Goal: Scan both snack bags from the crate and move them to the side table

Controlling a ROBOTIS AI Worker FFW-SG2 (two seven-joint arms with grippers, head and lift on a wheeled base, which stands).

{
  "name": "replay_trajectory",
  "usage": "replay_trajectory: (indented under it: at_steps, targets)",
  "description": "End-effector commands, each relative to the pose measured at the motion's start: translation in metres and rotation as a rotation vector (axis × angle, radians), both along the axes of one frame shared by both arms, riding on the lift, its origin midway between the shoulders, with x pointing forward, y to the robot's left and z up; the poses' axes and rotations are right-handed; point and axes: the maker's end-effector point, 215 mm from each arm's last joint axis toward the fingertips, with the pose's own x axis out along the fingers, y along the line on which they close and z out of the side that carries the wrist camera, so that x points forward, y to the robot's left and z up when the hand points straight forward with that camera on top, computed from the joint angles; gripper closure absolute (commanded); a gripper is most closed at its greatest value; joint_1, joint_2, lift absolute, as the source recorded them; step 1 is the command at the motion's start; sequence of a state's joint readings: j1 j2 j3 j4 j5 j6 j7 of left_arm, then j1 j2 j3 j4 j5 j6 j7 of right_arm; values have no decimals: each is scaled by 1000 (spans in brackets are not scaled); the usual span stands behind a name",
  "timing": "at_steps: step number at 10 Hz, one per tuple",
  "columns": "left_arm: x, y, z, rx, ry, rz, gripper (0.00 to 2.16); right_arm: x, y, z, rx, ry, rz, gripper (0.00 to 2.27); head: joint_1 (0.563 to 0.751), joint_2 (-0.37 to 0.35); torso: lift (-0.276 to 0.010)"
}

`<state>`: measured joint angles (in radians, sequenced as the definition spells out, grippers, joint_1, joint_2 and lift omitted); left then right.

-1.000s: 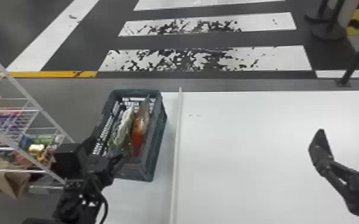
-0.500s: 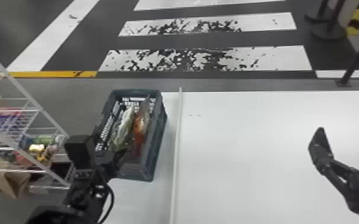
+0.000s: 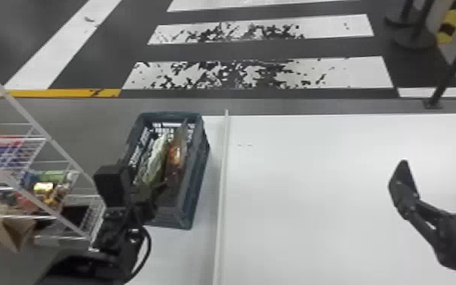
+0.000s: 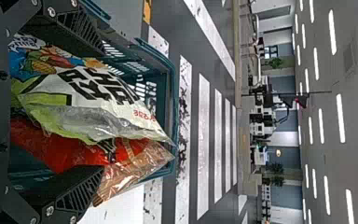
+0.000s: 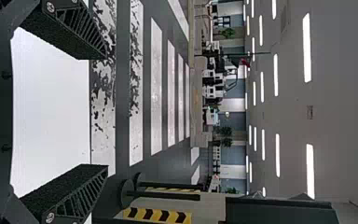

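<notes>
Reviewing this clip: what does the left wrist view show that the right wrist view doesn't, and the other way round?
Left wrist view: the crate with a white and green bag and a red bag in it, and the left gripper, its fingers apart.

Right wrist view: the right gripper, open, plus black posts and a yellow and black striped marking.

Both: a white tabletop, crosswalk stripes and ceiling lights.
</notes>
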<state>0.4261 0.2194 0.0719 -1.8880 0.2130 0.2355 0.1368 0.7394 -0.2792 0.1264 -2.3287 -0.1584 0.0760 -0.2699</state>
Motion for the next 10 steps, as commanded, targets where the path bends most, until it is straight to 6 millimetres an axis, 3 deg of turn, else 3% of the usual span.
replay_trajectory:
  at_steps: [1, 4, 5, 6, 7, 8, 10]
  targets:
    - [1, 3, 0, 4, 1, 5, 171, 0, 1, 1, 2, -2, 2, 87, 695, 167, -29]
    - [0, 8, -3, 6, 7, 9, 302, 1, 3, 1, 5, -3, 4, 87, 695, 178, -29]
    - [0, 11, -8, 5, 22, 12, 724, 1, 3, 1, 5, -3, 4, 87, 695, 179, -29]
    - [-1, 12, -18, 3, 54, 14, 1484, 1, 3, 1, 6, -2, 4, 87, 695, 181, -29]
    - [-3, 12, -25, -5, 80, 16, 1919, 1, 3, 1, 8, -3, 4, 87, 695, 184, -29]
    - [-5, 12, -28, -5, 91, 16, 2078, 1, 3, 1, 9, -3, 4, 87, 695, 186, -29]
    - [-9, 14, -27, 0, 90, 29, 2081, 1, 4, 2, 10, -2, 5, 87, 695, 188, -29]
